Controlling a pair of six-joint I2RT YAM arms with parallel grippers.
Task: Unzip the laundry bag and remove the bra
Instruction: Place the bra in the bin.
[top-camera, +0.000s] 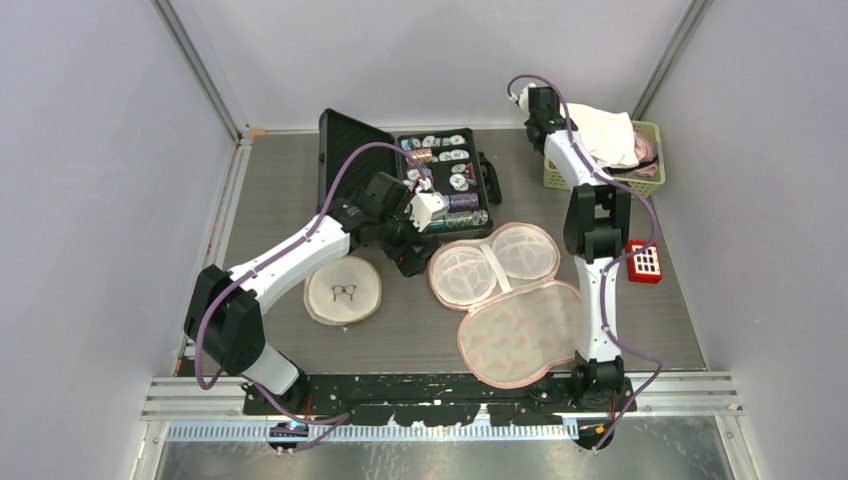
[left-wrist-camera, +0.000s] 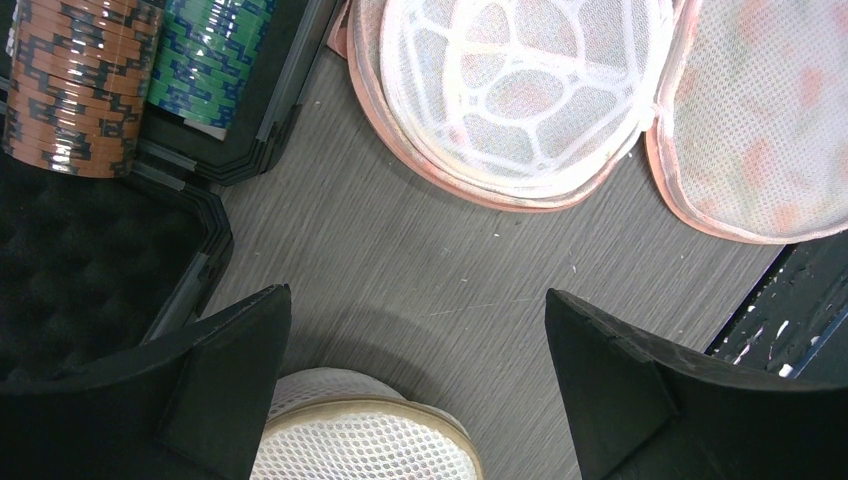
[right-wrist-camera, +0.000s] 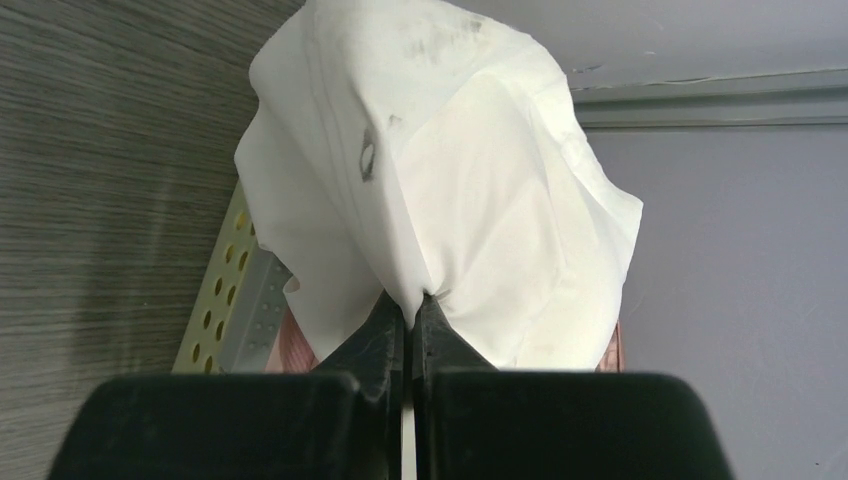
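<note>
The right claw (right-wrist-camera: 408, 300) is pinched tight on a fold of a white garment (right-wrist-camera: 450, 170), likely the bra. The cloth drapes bunched over a green basket (right-wrist-camera: 235, 290) at the table's far right corner, seemingly so it can be let go there. Mid-table, the pink mesh laundry bag (top-camera: 505, 295) lies unzipped and spread flat in two halves, with no garment showing inside. The left claw (left-wrist-camera: 415, 295) hovers spread wide, holding nothing, between the bag's edge and a case of poker chips (left-wrist-camera: 90, 90).

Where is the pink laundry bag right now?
In the top view, the laundry bag lies open mid-table, just left of the right arm, nearer than the poker chip case.
</note>
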